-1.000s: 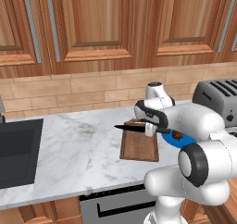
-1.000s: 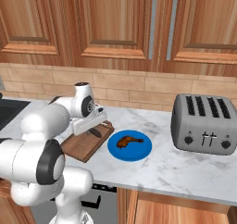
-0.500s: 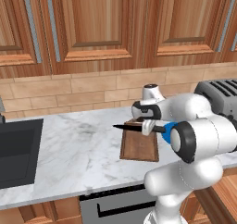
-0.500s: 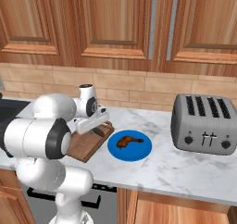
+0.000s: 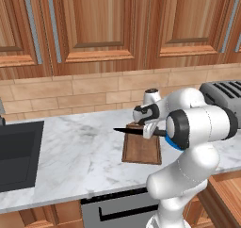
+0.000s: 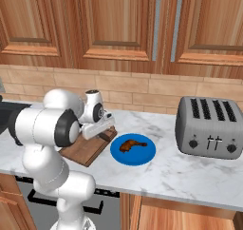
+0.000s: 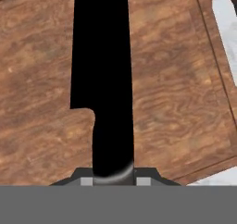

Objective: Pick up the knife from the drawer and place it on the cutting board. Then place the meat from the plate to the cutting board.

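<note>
The robot is a glossy white arm [image 5: 197,128] built from rounded, bulbous link housings joined in series. Each joint carries a flat, white circular end cap ringed in black. A bright blue plate shows behind one large link in the left base view. The wrist section is narrower, with a black collar and a white rectangular hand block [image 6: 97,127]. No cables, screws or lettering are discernible.

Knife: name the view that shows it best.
Hand view: the knife runs full length over the cutting board, held in the gripper. Left base view shows its thin side profile; in the right base view the arm blocks it.
</note>
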### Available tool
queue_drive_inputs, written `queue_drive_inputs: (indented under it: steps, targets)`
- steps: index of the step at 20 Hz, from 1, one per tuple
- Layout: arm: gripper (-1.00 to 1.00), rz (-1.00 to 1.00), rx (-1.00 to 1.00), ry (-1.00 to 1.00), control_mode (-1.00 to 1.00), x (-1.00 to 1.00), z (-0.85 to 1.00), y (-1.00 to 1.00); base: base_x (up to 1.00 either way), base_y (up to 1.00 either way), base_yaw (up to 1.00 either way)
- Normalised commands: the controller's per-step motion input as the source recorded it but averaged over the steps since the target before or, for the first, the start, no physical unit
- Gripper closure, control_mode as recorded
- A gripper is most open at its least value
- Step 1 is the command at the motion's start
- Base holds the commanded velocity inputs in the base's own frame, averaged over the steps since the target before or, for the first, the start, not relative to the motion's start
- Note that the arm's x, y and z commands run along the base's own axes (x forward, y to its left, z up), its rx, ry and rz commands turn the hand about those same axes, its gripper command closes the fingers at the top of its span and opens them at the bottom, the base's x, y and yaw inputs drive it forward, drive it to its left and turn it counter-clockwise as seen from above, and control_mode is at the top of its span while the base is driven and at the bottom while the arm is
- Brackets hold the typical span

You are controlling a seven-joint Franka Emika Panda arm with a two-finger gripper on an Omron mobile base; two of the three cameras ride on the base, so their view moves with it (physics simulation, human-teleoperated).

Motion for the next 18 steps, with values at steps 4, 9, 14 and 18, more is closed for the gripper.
queue_drive_inputs:
  steps: [4, 9, 14, 18]
  targets:
    - [1.00, 0.02, 0.03, 0.00, -1.00, 0.05, -0.22, -0.05, 0.00, 0.00, 0.00]
    - [1.00, 0.02, 0.03, 0.00, -1.00, 0.02, -0.23, -0.02, 0.00, 0.00, 0.00]
    - [-1.00, 0.00, 0.02, 0.00, -1.00, 0.00, -0.21, 0.00, 0.00, 0.00, 0.00]
    - [-1.00, 0.00, 0.06, -0.04, -1.00, -0.01, 0.00, 0.00, 0.00, 0.00, 0.00]
